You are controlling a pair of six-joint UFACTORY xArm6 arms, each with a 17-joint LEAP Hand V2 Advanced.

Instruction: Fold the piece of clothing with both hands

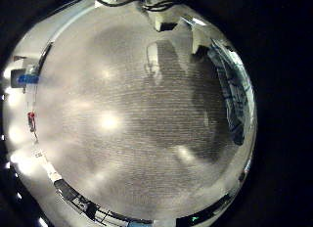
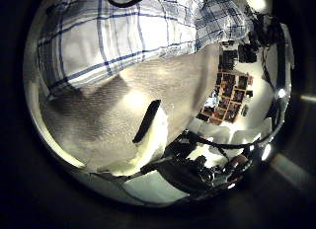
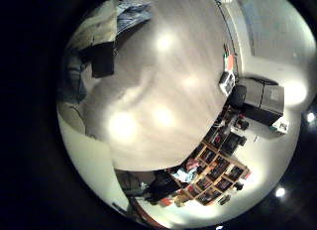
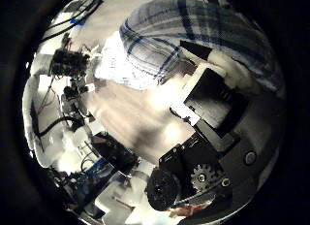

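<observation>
Closest to the right palm, the right hand's (image 4: 208, 99) dark and white fingers (image 4: 232, 70) lie against the edge of a plaid shirt (image 4: 184, 31) held up off the table (image 4: 145, 113). From the left hand, whose pale, black-tipped fingers show plainly, though its grip cannot be told, the shirt (image 2: 118, 37) is raised above the table (image 2: 109, 111) just beyond the palm. Farther off the tabletop (image 1: 117, 100) is bare, and I judge the folding barely begun, with most folds left.
</observation>
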